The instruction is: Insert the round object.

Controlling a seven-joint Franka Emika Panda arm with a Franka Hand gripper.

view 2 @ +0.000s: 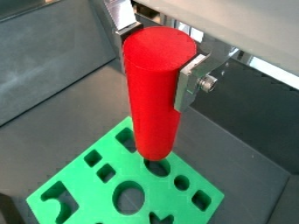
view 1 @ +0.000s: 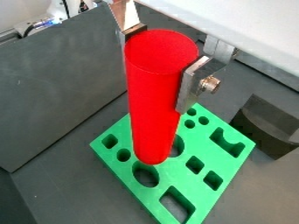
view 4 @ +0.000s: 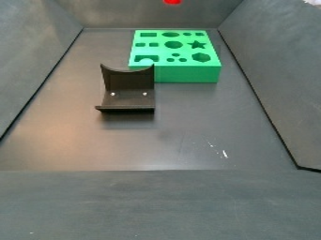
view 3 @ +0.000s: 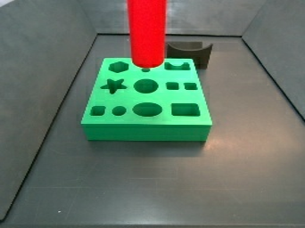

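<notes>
My gripper (view 1: 162,54) is shut on the round object (view 1: 158,96), a tall bright red cylinder, and holds it upright by its upper end; both wrist views show this (view 2: 158,54). The cylinder (view 2: 155,96) hangs over the green block (view 2: 82,188) with shaped holes. In a side view its lower end (view 3: 146,61) is over the far row of the block (view 3: 145,111), well above the top face; it does not touch. The gripper itself is above the frame in both side views. Only the cylinder's tip (view 4: 174,2) shows in a side view.
A dark fixture with a curved top (view 4: 126,89) stands on the floor beside the green block (view 4: 175,54), and shows behind it in a side view (view 3: 191,52). Dark sloping walls (view 3: 60,98) enclose the floor.
</notes>
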